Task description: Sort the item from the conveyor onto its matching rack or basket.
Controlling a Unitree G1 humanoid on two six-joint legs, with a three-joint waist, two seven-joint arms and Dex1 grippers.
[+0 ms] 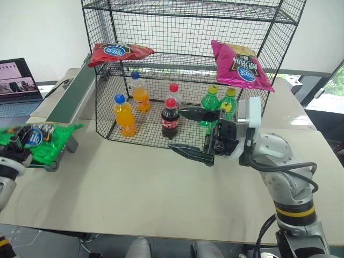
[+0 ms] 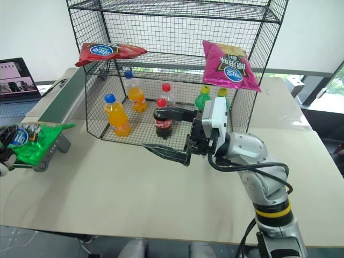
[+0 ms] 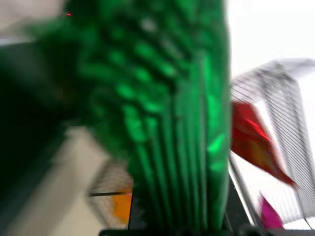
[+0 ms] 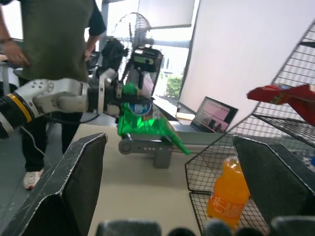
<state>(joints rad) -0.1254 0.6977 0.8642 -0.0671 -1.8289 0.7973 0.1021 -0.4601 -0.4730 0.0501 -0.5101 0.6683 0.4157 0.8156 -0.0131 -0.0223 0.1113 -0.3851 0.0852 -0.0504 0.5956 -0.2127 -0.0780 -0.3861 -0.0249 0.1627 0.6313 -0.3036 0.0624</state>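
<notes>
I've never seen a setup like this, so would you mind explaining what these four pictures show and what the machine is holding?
It is a two-armed humanoid robot. Two pictures come from its head cameras, looking down over a table; the other two from cameras on its wrists. Its left pincer is shut on a green chip bag, beside the end of the conveyor. Its right pincer stands open before the black wire rack, which holds drink bottles, a red bag and a magenta bag. A person stands behind.

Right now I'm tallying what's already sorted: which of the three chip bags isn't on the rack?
The green chip bag, gripped by the left gripper at the conveyor's end. The red bag and magenta bag lie on the rack.
</notes>
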